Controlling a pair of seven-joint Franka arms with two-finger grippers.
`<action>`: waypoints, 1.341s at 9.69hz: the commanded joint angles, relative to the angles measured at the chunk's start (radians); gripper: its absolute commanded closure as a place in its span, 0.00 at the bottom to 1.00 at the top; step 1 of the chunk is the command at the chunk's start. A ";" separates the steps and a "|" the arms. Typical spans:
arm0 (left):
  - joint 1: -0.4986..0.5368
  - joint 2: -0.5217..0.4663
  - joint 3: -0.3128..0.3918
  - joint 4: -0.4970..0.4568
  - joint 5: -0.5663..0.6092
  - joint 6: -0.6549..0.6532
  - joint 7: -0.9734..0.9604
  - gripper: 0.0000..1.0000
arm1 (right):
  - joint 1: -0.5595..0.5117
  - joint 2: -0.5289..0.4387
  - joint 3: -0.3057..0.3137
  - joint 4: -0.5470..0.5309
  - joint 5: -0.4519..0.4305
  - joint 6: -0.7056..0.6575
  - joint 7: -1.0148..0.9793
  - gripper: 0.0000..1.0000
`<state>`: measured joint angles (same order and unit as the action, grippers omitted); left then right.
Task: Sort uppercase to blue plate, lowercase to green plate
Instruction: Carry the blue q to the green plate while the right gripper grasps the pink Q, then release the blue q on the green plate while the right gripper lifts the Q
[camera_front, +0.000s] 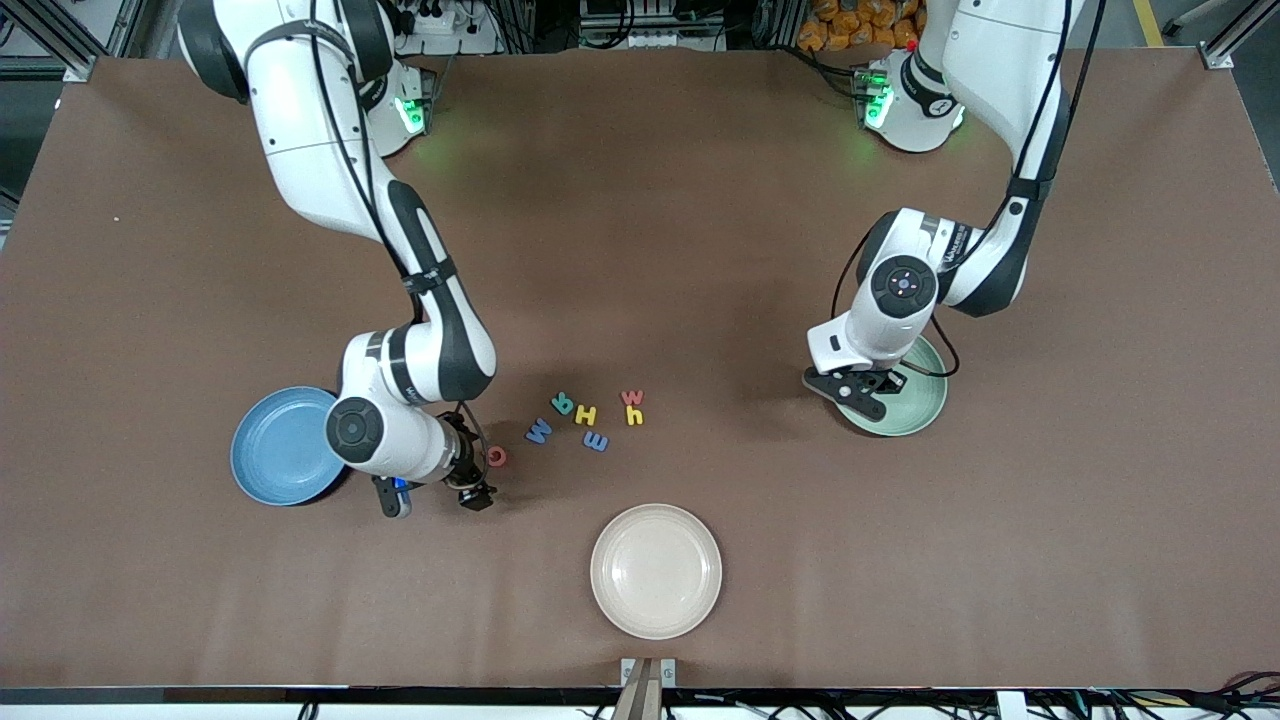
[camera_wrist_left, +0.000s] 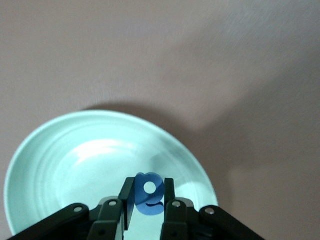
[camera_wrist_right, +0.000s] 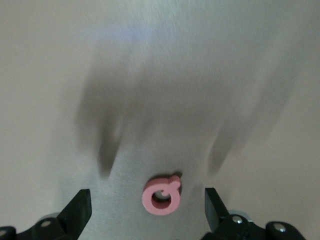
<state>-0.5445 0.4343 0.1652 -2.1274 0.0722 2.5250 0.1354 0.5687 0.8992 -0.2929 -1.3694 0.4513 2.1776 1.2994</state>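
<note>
Jaws of the left gripper (camera_wrist_left: 147, 202) pinch the blue a (camera_wrist_left: 149, 194) over the green plate (camera_wrist_left: 60, 165); release it low. Right gripper (camera_wrist_right: 147, 210) hangs wide open around the red Q (camera_wrist_right: 161, 196).

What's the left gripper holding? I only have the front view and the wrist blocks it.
Observer: In the left wrist view the left gripper is shut on the blue a, held over the green plate.
Operator: Anything already in that plate?
Observer: No, the part of the plate the wrist view shows holds no letters.
Operator: And the right gripper, open or shut? It's a dark blob here.
Observer: Open. In its wrist view the right gripper has its fingers spread either side of the red Q, which lies flat on the table, untouched.
</note>
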 joint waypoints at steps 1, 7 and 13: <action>0.014 -0.049 -0.013 -0.046 0.008 0.020 0.006 0.51 | 0.049 0.043 -0.038 0.026 0.026 0.001 0.035 0.00; -0.011 -0.002 -0.073 0.100 -0.159 0.012 -0.086 0.00 | 0.059 0.049 -0.065 0.026 0.020 0.002 0.063 0.00; -0.104 0.306 -0.087 0.536 -0.157 0.008 -0.204 0.00 | 0.075 0.049 -0.068 0.024 0.007 0.002 0.070 0.76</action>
<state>-0.6162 0.6551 0.0725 -1.7031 -0.0688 2.5420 -0.0293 0.6273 0.9297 -0.3419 -1.3666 0.4517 2.1887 1.3530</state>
